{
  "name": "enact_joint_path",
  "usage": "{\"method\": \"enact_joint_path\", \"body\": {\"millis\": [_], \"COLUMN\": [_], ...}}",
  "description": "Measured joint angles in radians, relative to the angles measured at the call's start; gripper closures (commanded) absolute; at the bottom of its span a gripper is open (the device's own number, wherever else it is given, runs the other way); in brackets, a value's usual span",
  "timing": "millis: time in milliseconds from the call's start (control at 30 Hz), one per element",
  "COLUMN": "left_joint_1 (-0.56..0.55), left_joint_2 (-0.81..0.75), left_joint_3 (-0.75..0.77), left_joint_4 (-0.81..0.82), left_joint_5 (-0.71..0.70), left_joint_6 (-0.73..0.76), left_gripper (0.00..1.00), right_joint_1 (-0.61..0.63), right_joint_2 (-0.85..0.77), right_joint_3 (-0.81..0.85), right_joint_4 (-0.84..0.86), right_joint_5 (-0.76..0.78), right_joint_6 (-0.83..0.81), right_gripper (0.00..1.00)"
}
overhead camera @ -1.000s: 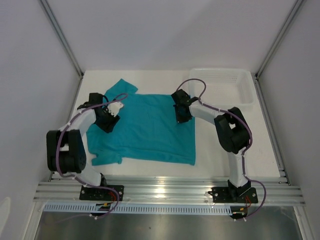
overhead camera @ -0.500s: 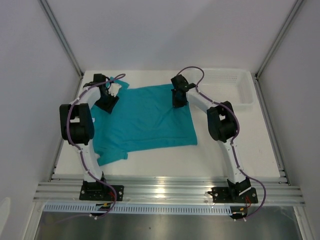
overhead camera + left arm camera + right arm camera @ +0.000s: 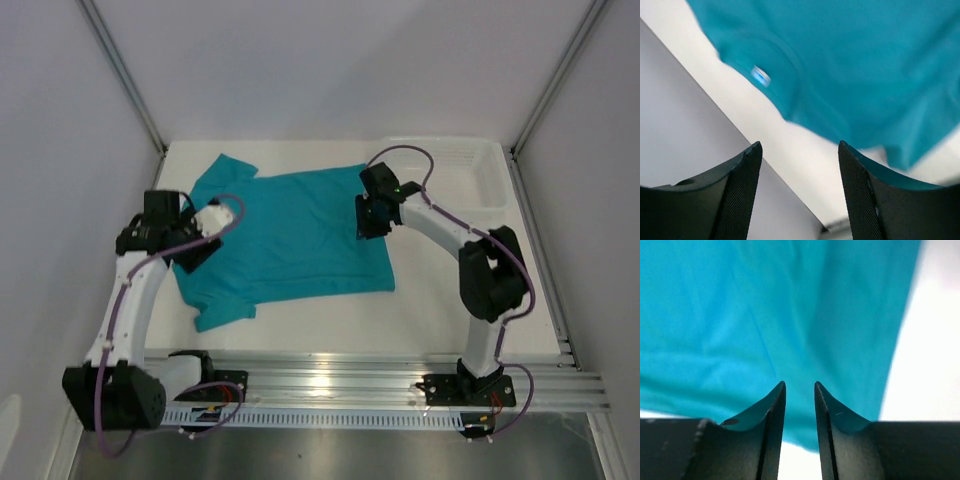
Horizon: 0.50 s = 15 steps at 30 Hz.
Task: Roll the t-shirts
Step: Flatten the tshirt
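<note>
Both arms are now raised over the surface, left claw (image 3: 800, 145) wide open, right claw (image 3: 800, 384) barely parted, both empty, evidently leaving the t-shirt (image 3: 290, 235) flat for rolling.

The top camera looked down from above and behind the arms, taking in the whole counter (image 3: 450, 310) and the teal t-shirt (image 3: 290, 235). Each wrist camera hung close above that shirt, looking past the left claw (image 3: 800, 150) at its collar and past the right claw (image 3: 799, 385) at its side edge.
</note>
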Motion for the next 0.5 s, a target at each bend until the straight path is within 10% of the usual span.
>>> {"method": "enact_joint_path", "body": {"millis": [133,500], "left_joint_1": [0.011,0.208], "left_joint_2": [-0.175,0.373], "left_joint_3": [-0.231,-0.037], "left_joint_4": [-0.091,-0.022], "left_joint_5": [-0.058,-0.141], "left_joint_6": [0.005,-0.338], "left_gripper": [0.33,0.30], "right_joint_1": [-0.006,-0.054], "right_joint_2": [-0.227,-0.269], "right_joint_3": [-0.236,-0.485], "right_joint_4": [0.030,0.052], "right_joint_5": [-0.010,-0.006], "right_joint_6": [0.022,0.097], "right_gripper": [0.72,0.54]}}
